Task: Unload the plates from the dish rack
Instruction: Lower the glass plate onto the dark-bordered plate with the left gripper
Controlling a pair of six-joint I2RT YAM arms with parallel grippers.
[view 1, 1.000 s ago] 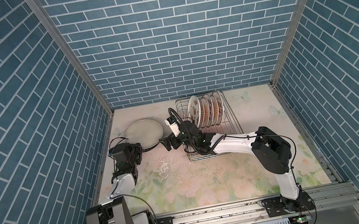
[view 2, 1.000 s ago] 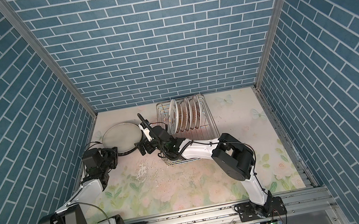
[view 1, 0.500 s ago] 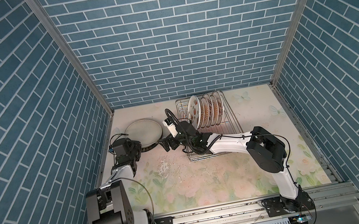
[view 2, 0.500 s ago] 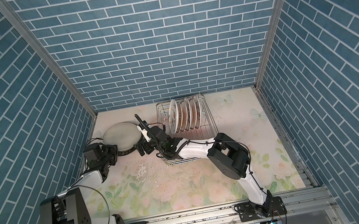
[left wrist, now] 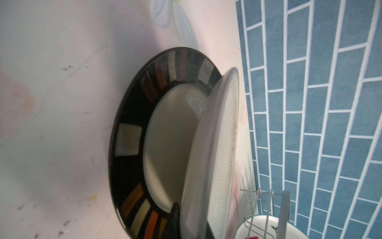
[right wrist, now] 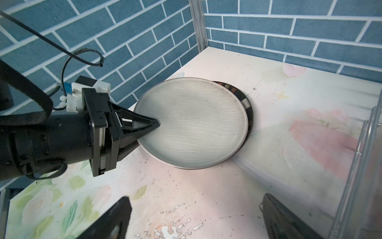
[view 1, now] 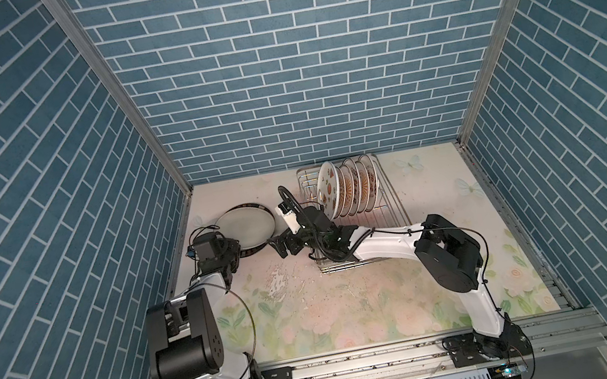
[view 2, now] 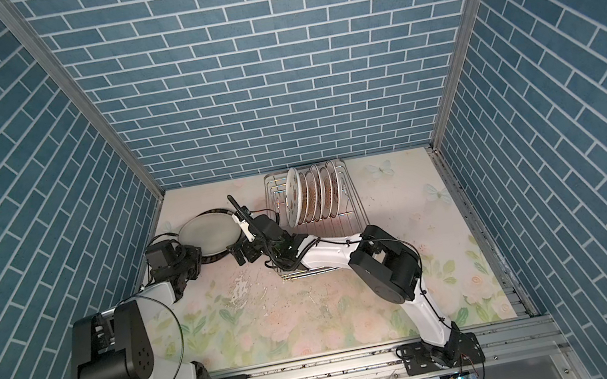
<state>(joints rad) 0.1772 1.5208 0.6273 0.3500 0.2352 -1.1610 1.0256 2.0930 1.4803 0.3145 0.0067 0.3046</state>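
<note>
My left gripper is shut on the near rim of a pale grey plate with fine white lines. It holds the plate tilted over a larger dark-rimmed plate that lies flat on the table at the back left. Both top views show the grey plate covering most of the dark-rimmed plate. The dish rack stands at the back middle with several plates upright in it. My right gripper is open and empty, low over the table between the rack and the grey plate.
The left brick wall and the metal corner post stand close behind the two stacked plates. The right arm's forearm lies across the rack's front end. The floral table mat has worn, flaked patches in the middle.
The left arm has drawn in and turned, and the grey plate it holds has come down over the dark-rimmed plate. The right gripper has stayed open and almost still.
</note>
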